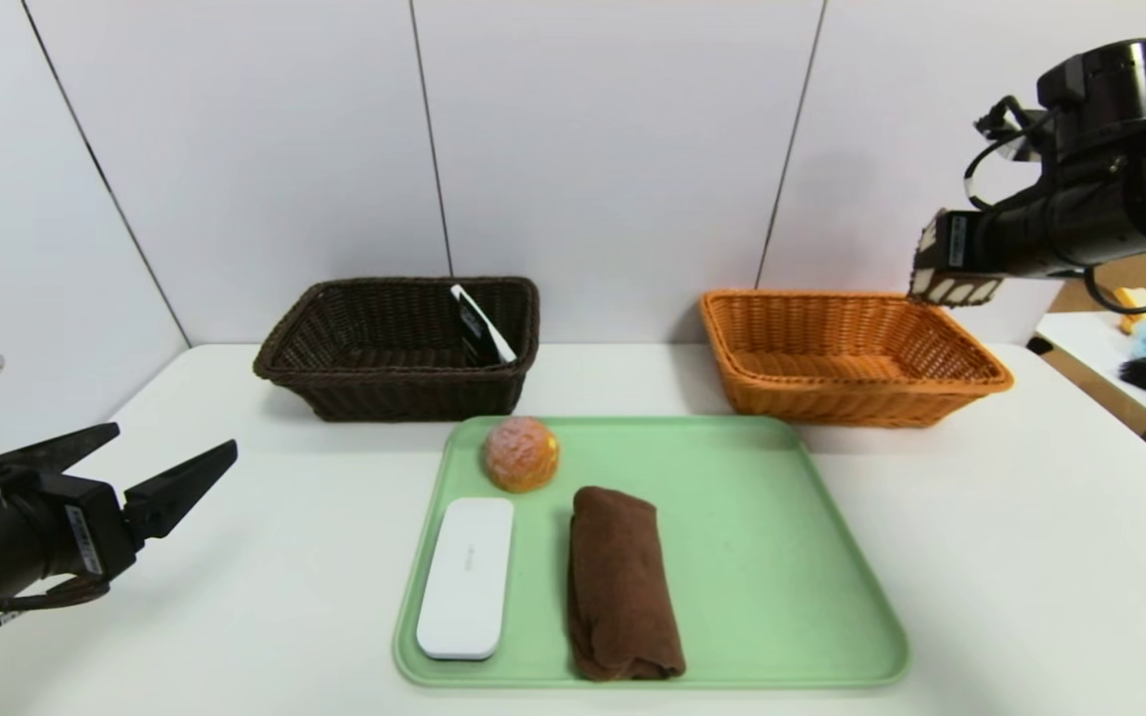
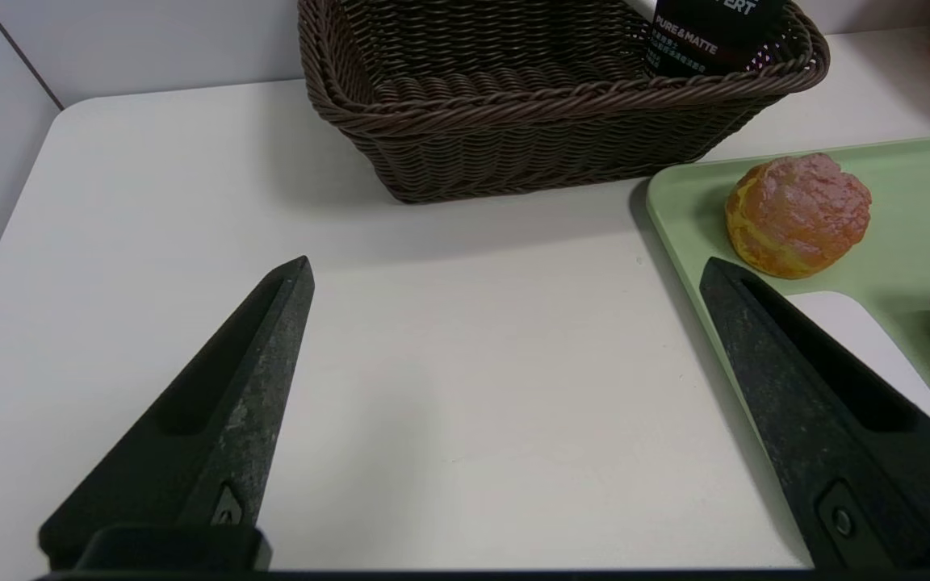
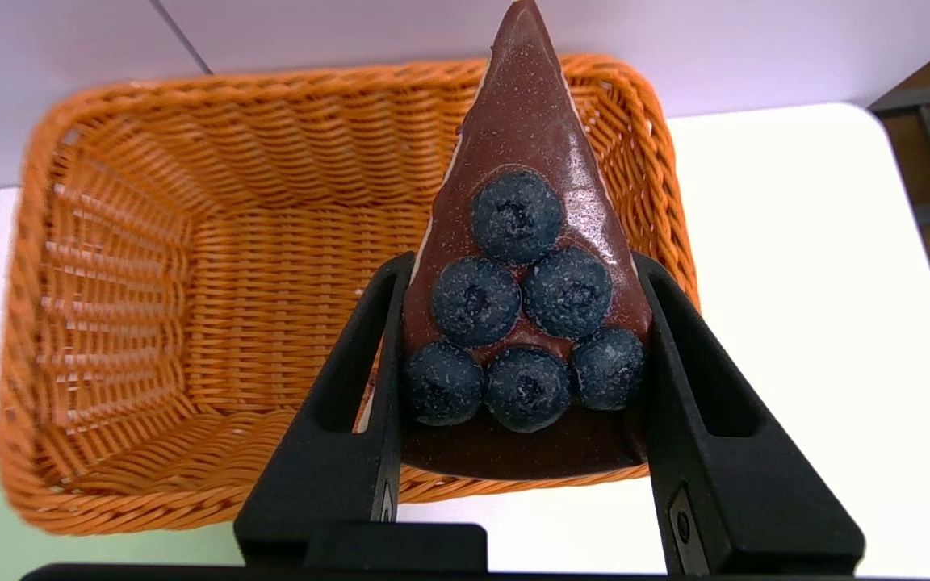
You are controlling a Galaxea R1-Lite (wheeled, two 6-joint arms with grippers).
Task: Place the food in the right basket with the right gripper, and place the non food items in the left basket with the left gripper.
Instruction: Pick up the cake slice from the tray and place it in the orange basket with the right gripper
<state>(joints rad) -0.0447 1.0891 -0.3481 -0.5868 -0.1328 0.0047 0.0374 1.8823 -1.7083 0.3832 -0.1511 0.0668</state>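
Your right gripper (image 3: pixel 517 323) is clenched on the chocolate cake slice (image 3: pixel 523 266), one finger pressed against each long side of the wedge, with the six dark berries facing the wrist camera and the pointed tip aimed away from the arm. In the head view, that gripper (image 1: pixel 953 276) hangs raised above the far right corner of the orange basket (image 1: pixel 850 356), clear of its rim; the right wrist view shows the basket's woven floor (image 3: pixel 215 323) directly beneath the slice and holding nothing. Your left gripper (image 1: pixel 150 467) hangs raised above the near left of the white table (image 1: pixel 1011 557), well apart from the green tray (image 1: pixel 782 557), with its two fingers spread wide and nothing between them, as the left wrist view (image 2: pixel 505 270) confirms. The dark brown basket (image 1: pixel 384 348) stands at the far left of the table; the black tube (image 1: pixel 478 328) leans upright against its right inner wall. On the tray, the sugary bun (image 1: pixel 520 453) rests in the far left corner, the white case (image 1: pixel 467 577) lies lengthwise along the left edge just near of the bun, and the rolled brown towel (image 1: pixel 621 585) lies beside the case on its right, close but apart.
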